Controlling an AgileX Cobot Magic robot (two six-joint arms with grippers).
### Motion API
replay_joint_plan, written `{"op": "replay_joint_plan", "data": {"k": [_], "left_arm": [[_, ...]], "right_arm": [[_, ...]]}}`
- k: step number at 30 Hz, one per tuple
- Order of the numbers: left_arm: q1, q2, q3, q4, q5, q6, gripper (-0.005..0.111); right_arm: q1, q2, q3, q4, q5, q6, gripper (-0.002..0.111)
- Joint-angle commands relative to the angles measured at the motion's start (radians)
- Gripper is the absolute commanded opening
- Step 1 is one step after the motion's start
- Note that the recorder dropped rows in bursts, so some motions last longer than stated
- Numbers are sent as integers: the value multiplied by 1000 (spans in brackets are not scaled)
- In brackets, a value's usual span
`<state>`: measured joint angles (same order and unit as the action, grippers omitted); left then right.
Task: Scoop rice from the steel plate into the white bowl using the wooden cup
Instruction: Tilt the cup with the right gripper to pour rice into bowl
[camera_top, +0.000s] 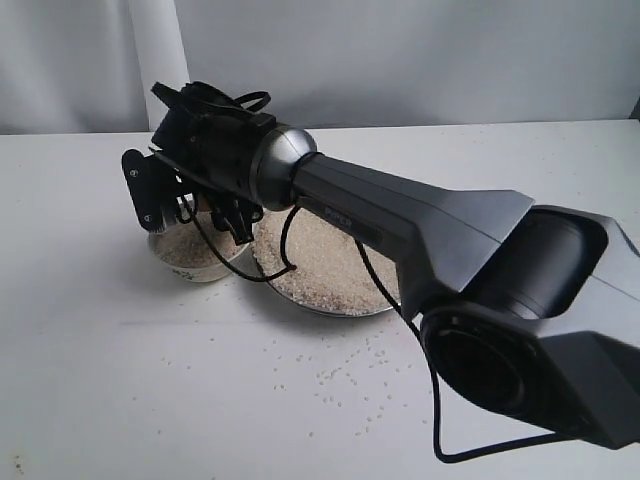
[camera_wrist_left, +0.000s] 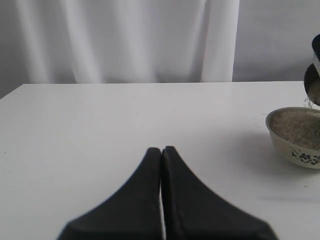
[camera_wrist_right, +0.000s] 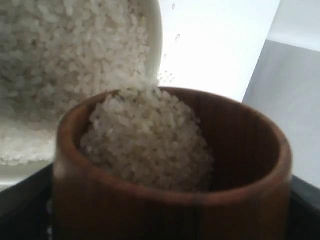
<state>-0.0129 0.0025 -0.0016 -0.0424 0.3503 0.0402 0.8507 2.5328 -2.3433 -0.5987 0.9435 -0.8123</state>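
In the right wrist view the wooden cup is tilted over the white bowl, heaped with rice that spills over its lip onto the rice in the bowl. My right gripper is shut on the cup, reaching across above the white bowl; the wrist hides the cup in the exterior view. The steel plate lies just right of the bowl, holding a bed of rice. My left gripper is shut and empty, well apart from the bowl.
Several loose grains lie scattered on the white table in front of the plate. My right arm stretches across the right half of the table. A pale curtain hangs behind the table's far edge.
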Motion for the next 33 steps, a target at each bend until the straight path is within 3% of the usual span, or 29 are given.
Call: {"op": "replay_joint_plan", "data": {"k": [1, 33], "left_arm": [[-3, -3, 2, 0, -6, -4, 0], [-3, -3, 2, 0, -6, -4, 0]], "right_arm": [[15, -14, 31, -91, 7, -21, 0], [61, -50, 56, -189, 15, -130, 0]]}}
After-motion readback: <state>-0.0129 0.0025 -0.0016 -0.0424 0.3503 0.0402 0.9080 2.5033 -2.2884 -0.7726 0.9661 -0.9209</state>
